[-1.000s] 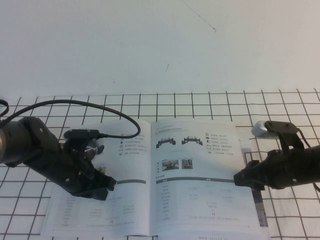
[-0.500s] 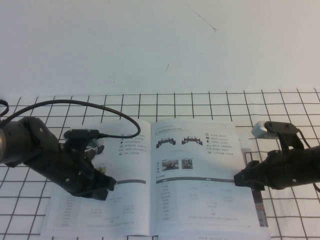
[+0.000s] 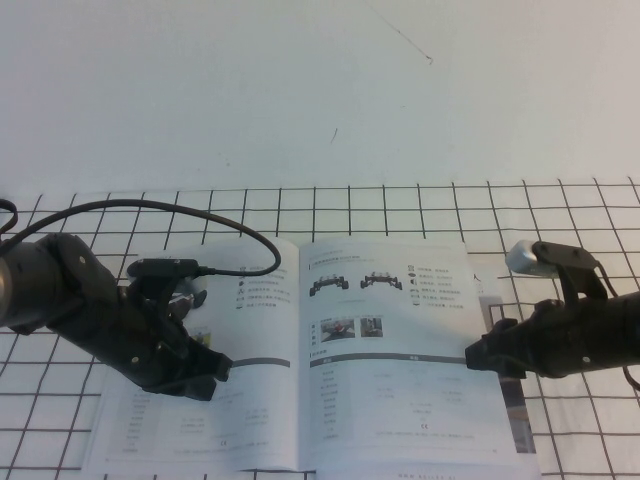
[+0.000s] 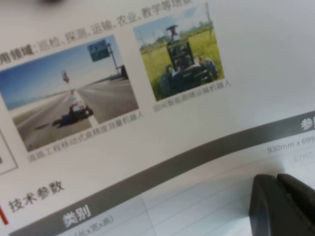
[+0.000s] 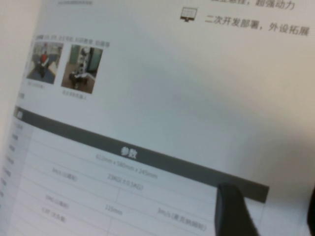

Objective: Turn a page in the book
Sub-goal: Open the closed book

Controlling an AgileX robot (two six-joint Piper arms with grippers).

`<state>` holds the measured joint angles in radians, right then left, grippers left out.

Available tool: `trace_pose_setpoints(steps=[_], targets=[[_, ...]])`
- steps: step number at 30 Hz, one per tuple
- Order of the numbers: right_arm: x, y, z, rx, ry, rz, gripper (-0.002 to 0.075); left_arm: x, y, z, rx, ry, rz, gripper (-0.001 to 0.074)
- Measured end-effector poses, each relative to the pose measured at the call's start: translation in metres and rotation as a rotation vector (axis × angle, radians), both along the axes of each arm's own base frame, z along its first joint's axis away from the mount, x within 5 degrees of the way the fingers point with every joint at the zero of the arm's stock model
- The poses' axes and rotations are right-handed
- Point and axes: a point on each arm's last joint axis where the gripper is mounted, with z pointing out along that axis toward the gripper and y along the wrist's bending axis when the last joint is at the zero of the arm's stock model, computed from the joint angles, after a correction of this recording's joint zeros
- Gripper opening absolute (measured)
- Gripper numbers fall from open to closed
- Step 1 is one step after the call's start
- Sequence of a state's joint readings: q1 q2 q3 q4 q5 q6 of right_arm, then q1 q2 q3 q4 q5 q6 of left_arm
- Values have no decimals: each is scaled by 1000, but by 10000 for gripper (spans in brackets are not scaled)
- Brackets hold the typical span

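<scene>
The book (image 3: 260, 410) lies open on the grid cloth. The page (image 3: 400, 340) with two small black vehicles, two photos and a grey bar is its right-hand sheet; it also fills the right wrist view (image 5: 147, 98). My right gripper (image 3: 472, 357) is at that page's outer edge, level with the grey bar. It is open, with one finger (image 5: 231, 211) over the page and the page's edge between the jaws. My left gripper (image 3: 222, 368) is shut and rests low on the left-hand page (image 4: 197, 128), its tip (image 4: 278, 196) just below that page's grey bar.
The black-and-white grid cloth (image 3: 560, 220) covers the near half of the white table (image 3: 300, 90). A black cable (image 3: 240, 235) loops from my left arm over the book's top left corner. My right arm's silver camera (image 3: 522, 258) sticks up beside the book.
My right gripper has crept slightly left against the page's edge, and the right-hand page and spine have shifted a little left. My left arm has not moved.
</scene>
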<state>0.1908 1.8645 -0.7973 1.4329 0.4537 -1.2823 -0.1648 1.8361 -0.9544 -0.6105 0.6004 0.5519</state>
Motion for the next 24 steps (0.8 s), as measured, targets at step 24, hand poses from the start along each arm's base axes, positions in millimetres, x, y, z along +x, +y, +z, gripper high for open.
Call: trace_pose_setpoints(steps=[24], targets=[[-1,10,3,127,-4,49,333,0,0,0,0,0,0,-4]])
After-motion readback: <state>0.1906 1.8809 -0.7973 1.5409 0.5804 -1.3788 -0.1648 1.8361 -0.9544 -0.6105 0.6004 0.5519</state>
